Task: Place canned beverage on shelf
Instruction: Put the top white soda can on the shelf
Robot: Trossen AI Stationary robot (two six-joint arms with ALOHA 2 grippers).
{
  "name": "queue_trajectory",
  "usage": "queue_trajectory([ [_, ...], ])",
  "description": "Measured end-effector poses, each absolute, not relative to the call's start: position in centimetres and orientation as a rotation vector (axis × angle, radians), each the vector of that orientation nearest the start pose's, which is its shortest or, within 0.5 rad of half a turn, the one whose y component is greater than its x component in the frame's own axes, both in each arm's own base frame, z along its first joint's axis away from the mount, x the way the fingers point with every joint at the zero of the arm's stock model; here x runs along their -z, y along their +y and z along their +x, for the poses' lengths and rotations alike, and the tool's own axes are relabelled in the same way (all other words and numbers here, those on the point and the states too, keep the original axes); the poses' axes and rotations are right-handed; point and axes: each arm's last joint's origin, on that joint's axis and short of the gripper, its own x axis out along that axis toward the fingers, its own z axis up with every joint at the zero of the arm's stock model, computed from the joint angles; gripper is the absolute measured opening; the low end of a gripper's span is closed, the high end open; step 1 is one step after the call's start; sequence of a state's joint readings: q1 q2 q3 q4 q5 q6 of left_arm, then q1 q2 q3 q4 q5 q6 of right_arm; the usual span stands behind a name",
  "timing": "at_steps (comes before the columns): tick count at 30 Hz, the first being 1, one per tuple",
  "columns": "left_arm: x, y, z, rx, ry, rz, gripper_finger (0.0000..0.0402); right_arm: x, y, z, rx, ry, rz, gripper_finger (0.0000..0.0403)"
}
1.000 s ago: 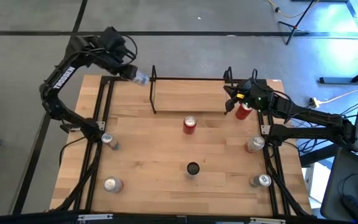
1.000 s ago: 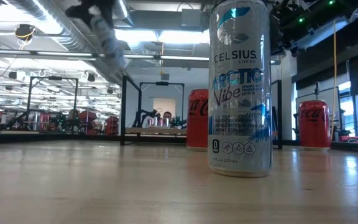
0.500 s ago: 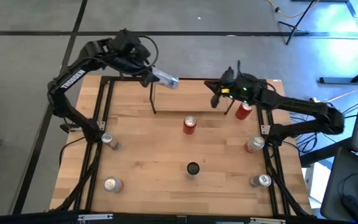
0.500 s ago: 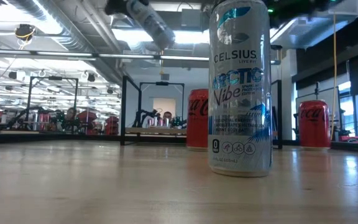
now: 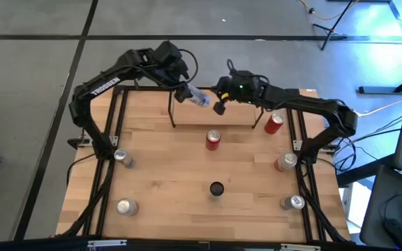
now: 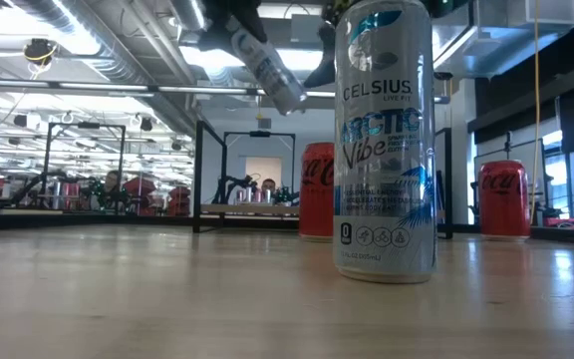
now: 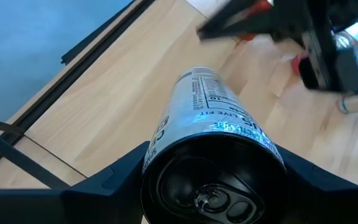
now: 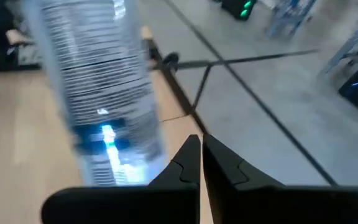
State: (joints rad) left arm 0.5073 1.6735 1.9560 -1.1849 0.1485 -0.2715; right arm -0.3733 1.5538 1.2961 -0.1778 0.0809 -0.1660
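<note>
My left gripper is shut on a silver and blue can, held in the air over the left end of the shelf. The shelf is a low rack with black uprights at the table's far side; its light board shows in the low view. The can also shows tilted in the low view. My right gripper is shut and sits just to the right of the can's lower end, which shows beside its fingers in the right wrist view. My left gripper pinches the can's two opposite sides near its pull-tab end between its two fingers. The can points forward along the fingers. It is lifted clear of everything and slants down toward the table's right. Whether my right gripper touches the can, I cannot tell.
A red can stands in front of the shelf and another red can is at its right end. A tall Celsius can stands mid-table. Other cans stand near the side rails.
My left gripper has carried the can from beyond the table's far left corner toward the right, to over the shelf's left end; the can stays lifted and tilted. My right gripper has moved from the shelf's right end toward the table's left, up to the can.
</note>
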Motion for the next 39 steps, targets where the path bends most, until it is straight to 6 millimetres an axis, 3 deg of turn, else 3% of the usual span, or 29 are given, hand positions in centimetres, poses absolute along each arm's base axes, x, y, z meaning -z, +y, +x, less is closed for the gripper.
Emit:
queue_trajectory([
  [17, -42.0, 16.9, 29.5, -0.585, 0.686, -0.507, 0.0237, -30.6, -13.4, 34.1, 0.331, 0.508, -0.075, 0.0007],
  [20, -41.1, 17.5, 30.2, -0.632, 0.712, -0.494, 0.0237, -30.5, -13.4, 33.7, 0.348, 0.547, -0.111, 0.0007],
  [26, -38.7, 18.9, 31.2, -0.753, 0.809, -0.469, 0.0238, -32.4, -13.5, 31.3, 0.439, 0.596, -0.216, 0.0007],
  [32, -36.0, 20.3, 32.2, -0.818, 0.902, -0.517, 0.0238, -33.2, -14.6, 28.7, 0.467, 0.666, -0.177, 0.0007],
  [39, -33.5, 21.3, 33.2, -0.842, 0.982, -0.575, 0.0238, -32.5, -15.8, 27.5, 0.424, 0.723, -0.111, 0.0007],
])
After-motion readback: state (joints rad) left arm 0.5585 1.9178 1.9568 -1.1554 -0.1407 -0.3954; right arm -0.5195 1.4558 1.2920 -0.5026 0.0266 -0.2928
